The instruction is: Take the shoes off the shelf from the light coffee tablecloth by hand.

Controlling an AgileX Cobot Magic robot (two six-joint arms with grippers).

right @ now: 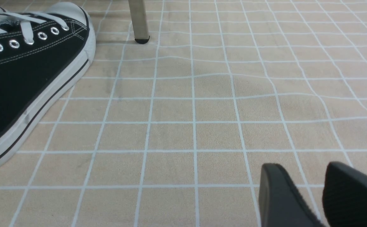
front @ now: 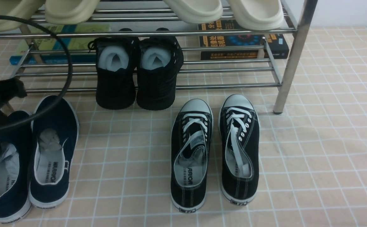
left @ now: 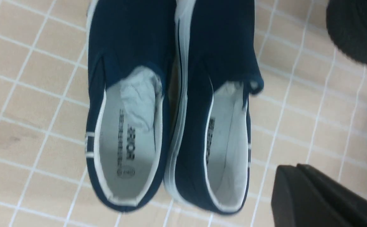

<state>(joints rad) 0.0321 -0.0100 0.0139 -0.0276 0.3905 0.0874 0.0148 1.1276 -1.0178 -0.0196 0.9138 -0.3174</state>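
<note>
Nearest, at the tablecloth's (front: 331, 151) near-left corner as the front view shows it, two navy slip-on shoes (front: 52, 148) sit side by side, touching, toes toward the shelf; they are off it, on the cloth. Two black lace-up shoes with white toes (front: 191, 157) stand right of centre near the near edge, a narrow strip of cloth between them. A wide stretch of cloth opens between the two pairs, and a wider one runs from the lace-ups to the right side. The left end effector (left: 306, 179) has its fingers together, near the navy pair; the right end effector (right: 300, 170) has its fingers apart over the cloth, to the right of the lace-ups. One black cable (front: 68, 63) loops across the view of the navy pair.

Farther, two black shoes stuffed with white paper (front: 117, 82) rest on the lower tier of the metal shelf (front: 227, 85), heels past its near bar. Four cream clogs (front: 196, 9) stand on the upper tier, cut by the view. Behind the lower bars are books (front: 278, 47) at left and right. Past the right leg, cloth reaches the far edge by the white wall (front: 353, 12)
</note>
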